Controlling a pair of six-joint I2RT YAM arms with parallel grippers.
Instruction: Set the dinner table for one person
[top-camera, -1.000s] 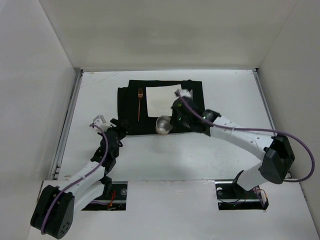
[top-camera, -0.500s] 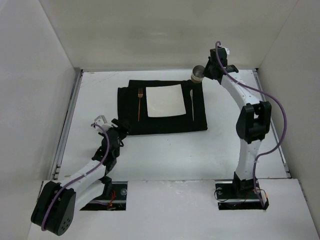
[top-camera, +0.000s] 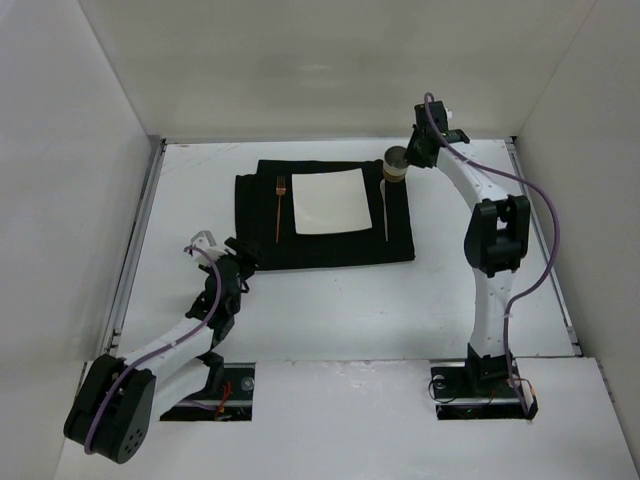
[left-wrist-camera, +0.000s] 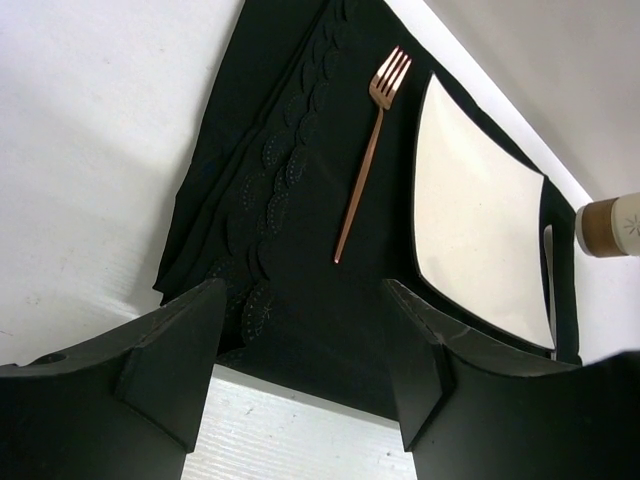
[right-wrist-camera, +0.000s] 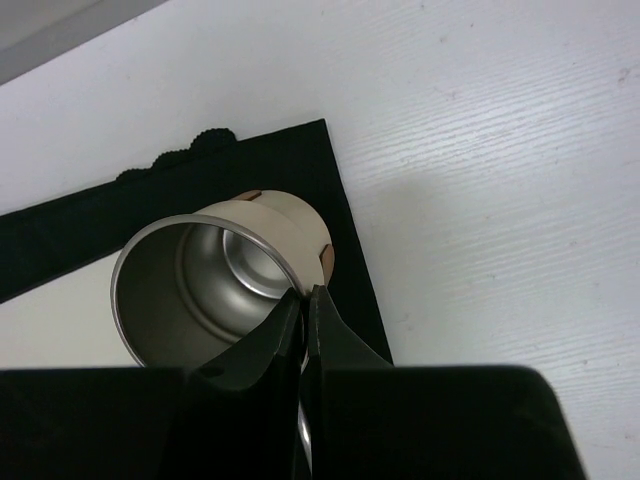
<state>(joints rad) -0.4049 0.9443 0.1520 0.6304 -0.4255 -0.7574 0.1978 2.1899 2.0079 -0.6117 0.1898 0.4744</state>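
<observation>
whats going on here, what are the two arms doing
The right gripper is shut on the rim of a metal cup at the far right corner of the black mat on the dinner table; whether it rests on the mat is unclear. A white plate, a copper fork and a knife lie on the mat. The left gripper hangs open and empty by the mat's near left corner.

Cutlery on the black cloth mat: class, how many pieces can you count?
2. A slim copper-coloured metal fork lies left of the square white plate; a thin pale utensil, probably a knife, lies right of it. None looks hidden.
</observation>
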